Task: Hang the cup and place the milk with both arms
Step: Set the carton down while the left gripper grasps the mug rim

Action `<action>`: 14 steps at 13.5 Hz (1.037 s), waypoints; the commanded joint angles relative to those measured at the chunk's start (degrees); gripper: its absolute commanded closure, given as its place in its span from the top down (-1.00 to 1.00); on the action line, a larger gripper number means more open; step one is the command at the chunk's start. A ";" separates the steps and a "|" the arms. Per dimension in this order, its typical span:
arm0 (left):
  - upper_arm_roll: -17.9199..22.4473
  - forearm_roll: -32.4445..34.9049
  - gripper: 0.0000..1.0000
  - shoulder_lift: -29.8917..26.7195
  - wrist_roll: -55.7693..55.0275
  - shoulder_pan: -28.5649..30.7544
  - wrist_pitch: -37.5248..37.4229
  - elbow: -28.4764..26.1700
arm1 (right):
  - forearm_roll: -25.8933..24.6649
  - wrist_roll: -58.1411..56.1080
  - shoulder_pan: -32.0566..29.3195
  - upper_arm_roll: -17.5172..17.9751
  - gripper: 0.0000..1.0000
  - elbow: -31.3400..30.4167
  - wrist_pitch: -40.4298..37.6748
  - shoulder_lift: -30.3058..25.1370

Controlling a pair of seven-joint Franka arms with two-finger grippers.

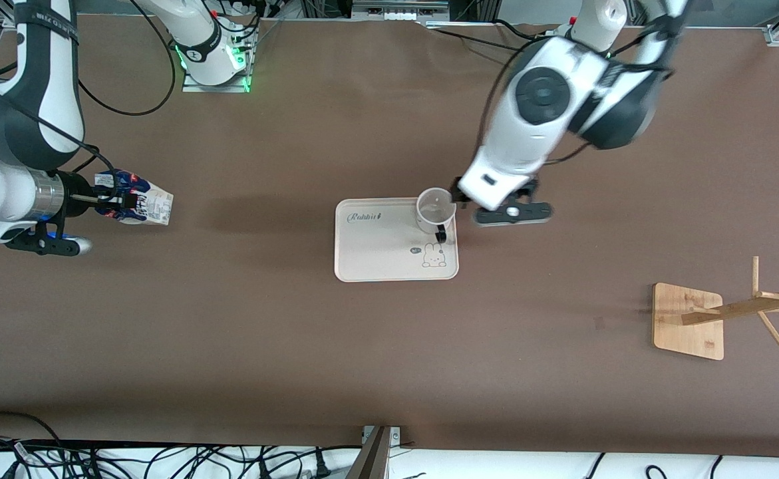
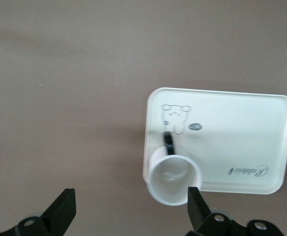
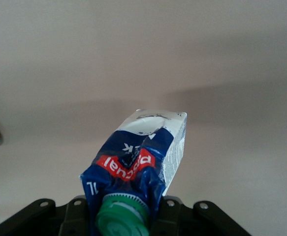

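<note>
My right end effector (image 1: 120,199) squeezes the milk (image 1: 140,203) by its top and holds it up over the counter (image 1: 389,366) at the right arm's end. My left end effector (image 2: 128,209) is spread wide above the cup (image 1: 435,210). The cup stands on the white tray (image 1: 376,249). A wooden rack (image 1: 722,313) stands at the left arm's end.
</note>
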 commanded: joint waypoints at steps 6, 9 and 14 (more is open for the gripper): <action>0.46 3.49 1.00 10.90 -11.98 -7.42 9.21 1.92 | 0.33 -5.18 0.35 -0.57 -0.38 -15.02 15.68 -3.53; 0.47 3.58 0.66 14.85 -17.96 -9.53 12.20 1.74 | 0.68 -7.98 0.26 -0.57 -0.38 -16.44 19.37 -2.92; 0.55 3.58 -0.09 17.50 -22.46 -10.85 12.91 1.48 | 1.21 -7.99 0.35 -0.48 -0.37 -20.65 26.76 -2.56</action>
